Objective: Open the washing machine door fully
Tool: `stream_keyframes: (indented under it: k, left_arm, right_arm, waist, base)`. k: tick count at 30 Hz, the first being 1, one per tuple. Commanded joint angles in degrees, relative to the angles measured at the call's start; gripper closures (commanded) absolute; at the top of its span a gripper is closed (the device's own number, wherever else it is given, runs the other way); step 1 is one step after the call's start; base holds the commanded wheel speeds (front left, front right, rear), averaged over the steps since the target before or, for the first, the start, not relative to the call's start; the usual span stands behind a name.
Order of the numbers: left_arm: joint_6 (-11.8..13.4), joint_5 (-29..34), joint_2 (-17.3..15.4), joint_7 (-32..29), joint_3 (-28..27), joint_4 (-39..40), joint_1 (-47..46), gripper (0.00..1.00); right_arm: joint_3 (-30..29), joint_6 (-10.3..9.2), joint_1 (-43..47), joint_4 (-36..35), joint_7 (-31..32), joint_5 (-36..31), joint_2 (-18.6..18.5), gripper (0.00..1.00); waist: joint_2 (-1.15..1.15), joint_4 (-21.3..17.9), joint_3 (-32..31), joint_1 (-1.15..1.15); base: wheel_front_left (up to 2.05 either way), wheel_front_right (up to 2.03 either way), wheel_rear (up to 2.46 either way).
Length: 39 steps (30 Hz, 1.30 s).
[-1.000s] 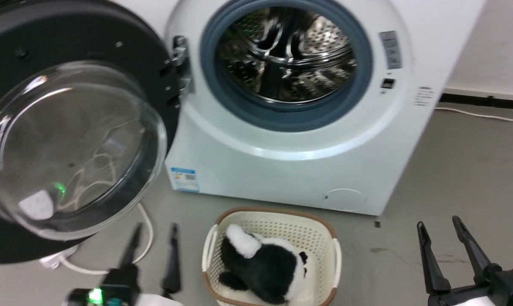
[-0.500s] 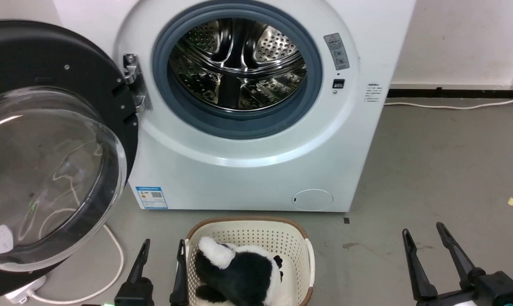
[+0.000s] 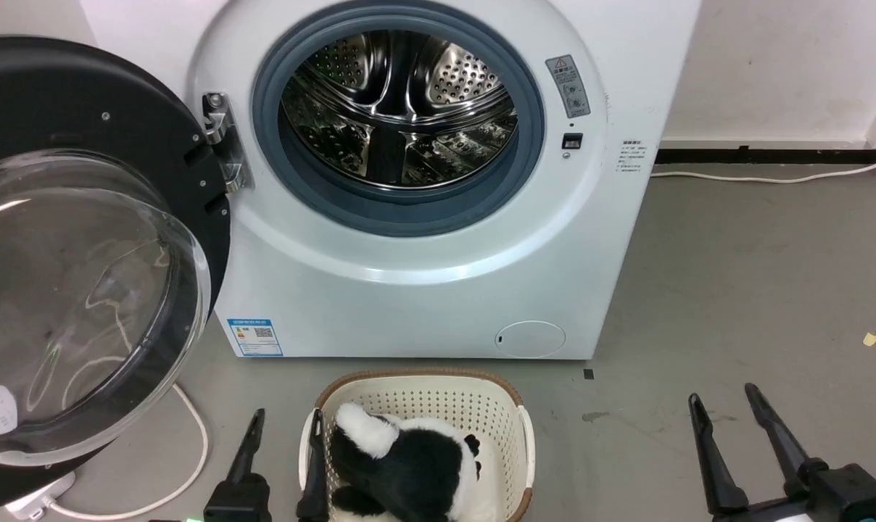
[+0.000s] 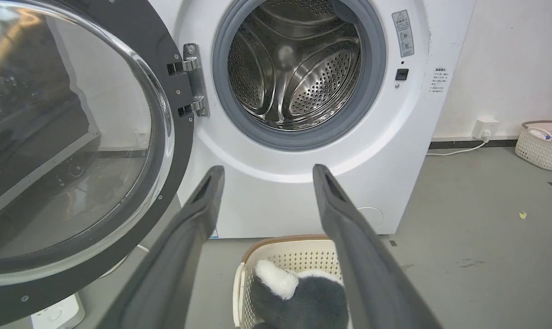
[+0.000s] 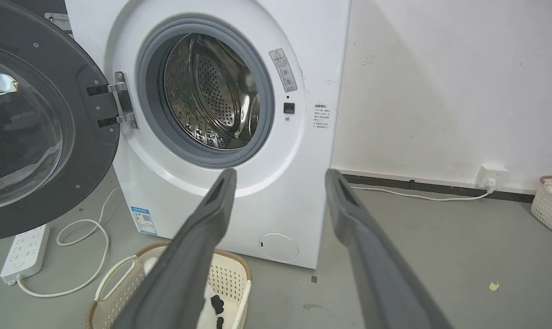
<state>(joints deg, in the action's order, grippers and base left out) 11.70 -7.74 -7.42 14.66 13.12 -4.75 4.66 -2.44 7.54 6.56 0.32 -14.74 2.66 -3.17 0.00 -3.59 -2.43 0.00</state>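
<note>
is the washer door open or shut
Open. The washing machine door is swung wide to the left on its hinge, leaving the steel drum fully exposed.

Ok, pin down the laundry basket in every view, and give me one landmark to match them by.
Head view: the basket sits bottom centre, on the floor before the washing machine.
Left wrist view: the basket is bottom centre, between the left gripper's fingers.
Right wrist view: the basket is bottom left, partly behind one right gripper finger.
Shared landmark: the steel door hinge, left of the drum.
</note>
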Motion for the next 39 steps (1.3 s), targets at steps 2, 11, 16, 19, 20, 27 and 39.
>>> stream_keyframes:
  k: [2, 11, 16, 19, 20, 27, 39]
  left_arm:
    - [0.0, 0.0, -0.1, -0.1, 0.1, 0.0, 0.0, 1.0]
    - [-0.8, 0.5, 0.2, -1.0, -0.7, 0.3, -0.3, 1.0]
    - [-1.3, 0.8, 0.4, -1.6, -1.3, 0.5, -0.5, 1.0]
    - [-1.8, 1.2, 0.6, -2.3, -1.9, 0.7, -0.7, 1.0]
    - [-1.9, 1.2, 0.7, -2.4, -2.0, 0.7, -0.8, 1.0]
    - [-2.6, 1.7, 0.9, -3.2, -2.7, 1.0, -1.0, 1.0]
    - [-3.7, 2.4, 1.4, -4.6, -4.0, 1.5, -1.5, 1.0]
  right_arm:
    - [0.0, 0.0, 0.0, 0.0, 0.0, 0.0, 0.0, 1.0]
    - [0.2, 0.0, -0.4, 0.0, 1.0, -0.2, 0.0, 1.0]
    - [0.3, -0.01, -0.7, 0.0, 1.6, -0.3, 0.0, 1.0]
    - [0.4, -0.01, -1.0, -0.1, 2.3, -0.4, 0.0, 1.0]
    - [0.4, -0.01, -1.1, -0.1, 2.4, -0.4, 0.0, 1.0]
    - [0.5, -0.01, -1.4, -0.1, 3.2, -0.6, 0.1, 1.0]
    - [0.8, -0.02, -2.1, -0.1, 4.6, -0.8, 0.1, 1.0]
  waist:
    - [0.0, 0.0, 0.0, 0.0]
    - [0.0, 0.2, 0.2, 0.0]
    - [0.0, 0.4, 0.3, 0.0]
    - [0.0, 0.6, 0.4, 0.0]
    - [0.0, 0.6, 0.4, 0.0]
    - [0.0, 0.8, 0.5, 0.0]
    - [0.0, 1.1, 0.8, 0.0]
  base:
    - [0.0, 0.0, 0.0]
    - [0.0, 0.0, 0.0]
    - [0.0, 0.0, 0.0]
    - [0.0, 0.0, 0.0]
    - [0.0, 0.0, 0.0]
    - [0.0, 0.0, 0.0]
    - [0.0, 0.0, 0.0]
